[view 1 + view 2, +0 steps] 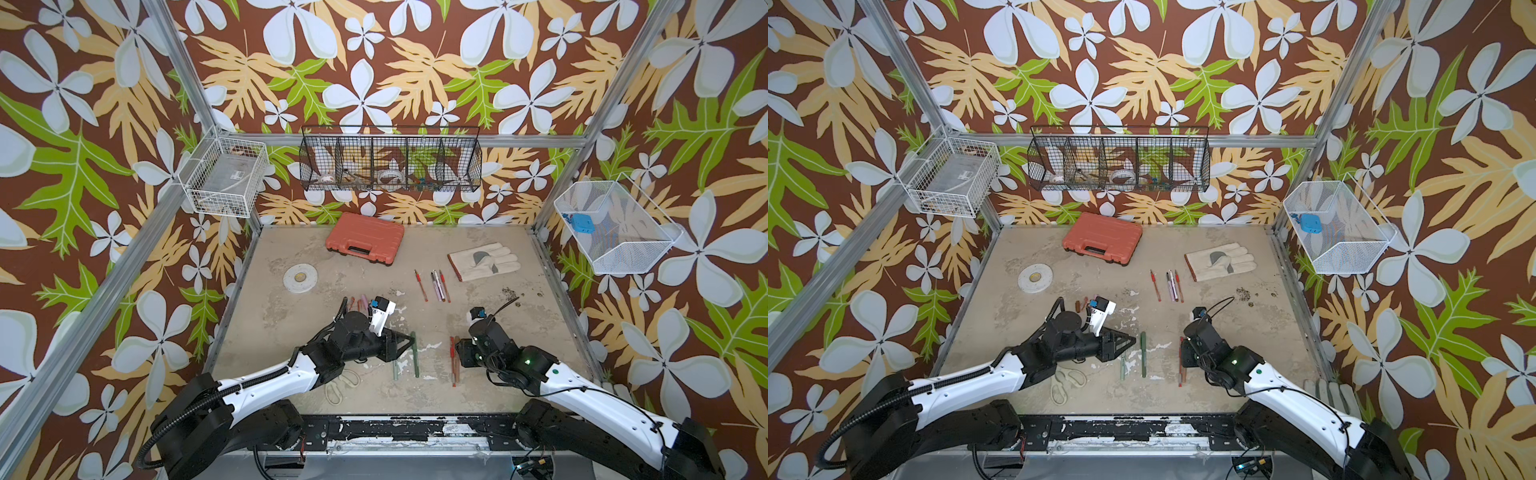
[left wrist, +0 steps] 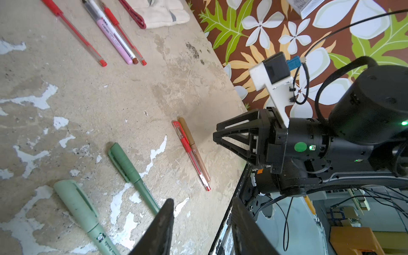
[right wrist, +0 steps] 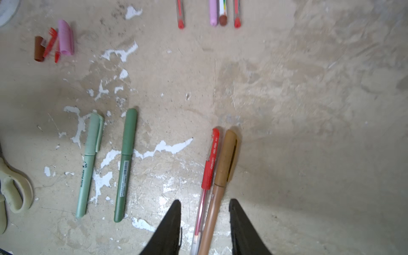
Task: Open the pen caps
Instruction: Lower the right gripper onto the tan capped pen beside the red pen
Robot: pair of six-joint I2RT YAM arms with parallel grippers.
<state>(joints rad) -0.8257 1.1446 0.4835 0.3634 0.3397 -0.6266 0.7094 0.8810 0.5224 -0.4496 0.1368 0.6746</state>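
Pen caps (image 3: 130, 130) on four near pens (image 3: 123, 183) point toward back wall (image 1: 374, 83).

White-and-black arms (image 1: 274, 384) carry black triangular fingers (image 2: 163, 229) and ribbed cable (image 1: 253, 376).

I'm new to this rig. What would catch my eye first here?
Loud floral wallpaper wraps the whole cell. An orange tool case lies at the back of the table. Up front, the part-open right gripper hovers above a red pen and a brown pen lying side by side.
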